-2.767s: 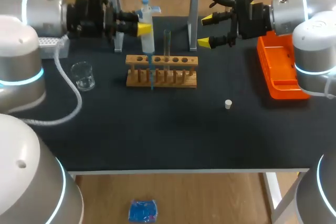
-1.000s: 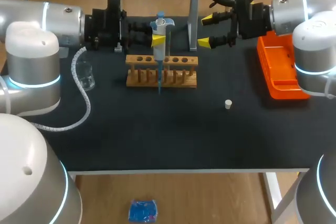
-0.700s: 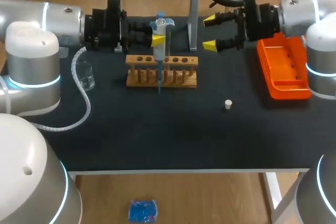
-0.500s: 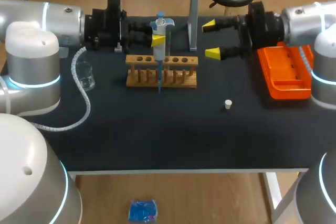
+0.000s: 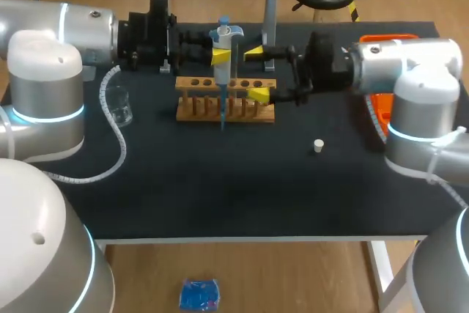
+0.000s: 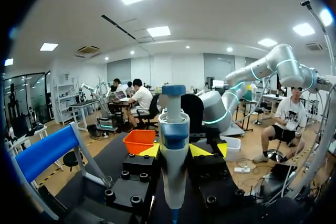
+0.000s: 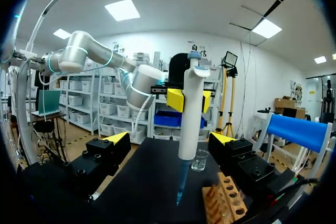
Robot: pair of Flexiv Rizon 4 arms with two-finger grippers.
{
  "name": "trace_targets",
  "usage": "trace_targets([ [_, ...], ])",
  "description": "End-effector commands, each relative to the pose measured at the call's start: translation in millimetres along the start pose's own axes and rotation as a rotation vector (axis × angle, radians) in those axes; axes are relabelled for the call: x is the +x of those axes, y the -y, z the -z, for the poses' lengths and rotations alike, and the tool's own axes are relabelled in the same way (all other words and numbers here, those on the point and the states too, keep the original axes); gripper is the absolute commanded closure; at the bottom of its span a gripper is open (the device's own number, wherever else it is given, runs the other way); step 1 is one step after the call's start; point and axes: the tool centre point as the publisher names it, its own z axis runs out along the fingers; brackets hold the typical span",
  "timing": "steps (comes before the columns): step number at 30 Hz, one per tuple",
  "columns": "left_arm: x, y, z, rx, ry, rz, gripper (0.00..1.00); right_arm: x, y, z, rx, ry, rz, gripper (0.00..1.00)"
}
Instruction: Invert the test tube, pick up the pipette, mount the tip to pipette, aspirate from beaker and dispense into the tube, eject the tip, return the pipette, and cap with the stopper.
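beside the rack (image 5: 225,98), right fingers (image 5: 258,94) wide, pipette (image 5: 223,64) just ahead

Both arms are the same build: the silver-white left arm (image 5: 51,49) and silver-white right arm (image 5: 414,71) have fat cylindrical links, rounded elbows and glowing cyan joint rings (image 5: 37,111). Wrists are black. White coiled cable (image 5: 110,137) hangs off the left. Left gripper (image 5: 222,54) and right gripper (image 5: 256,72): black blocky fingers, black socket-head screws (image 6: 126,174), yellow wedge tips.
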Motion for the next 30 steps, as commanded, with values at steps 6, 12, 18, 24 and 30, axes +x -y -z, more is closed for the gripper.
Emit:
trace_targets([
  [6, -0.4, 0.3, 0.5, -0.001, -0.002, 0.0, 1.0, -15.9, 1.2, -38.4, 0.04, -0.003, -0.087, 0.0],
  [12, -0.4, 0.3, 0.5, -0.001, -0.002, 0.0, 1.0, -20.3, 4.0, -47.0, 0.057, 0.006, -0.118, 0.0],
  [18, -0.4, 0.3, 0.5, -0.001, -0.002, 0.0, 1.0, -24.7, 2.5, -50.1, 0.036, 0.033, -0.12, 0.0],
  [24, -0.4, 0.3, 0.5, -0.001, -0.002, 0.0, 1.0, -24.3, 4.2, -53.3, 0.027, 0.043, -0.12, 0.02],
  [30, -0.4, 0.3, 0.5, -0.001, -0.002, 0.0, 1.0, -24.0, 3.9, -56.3, 0.018, 0.041, -0.121, 0.14],
])
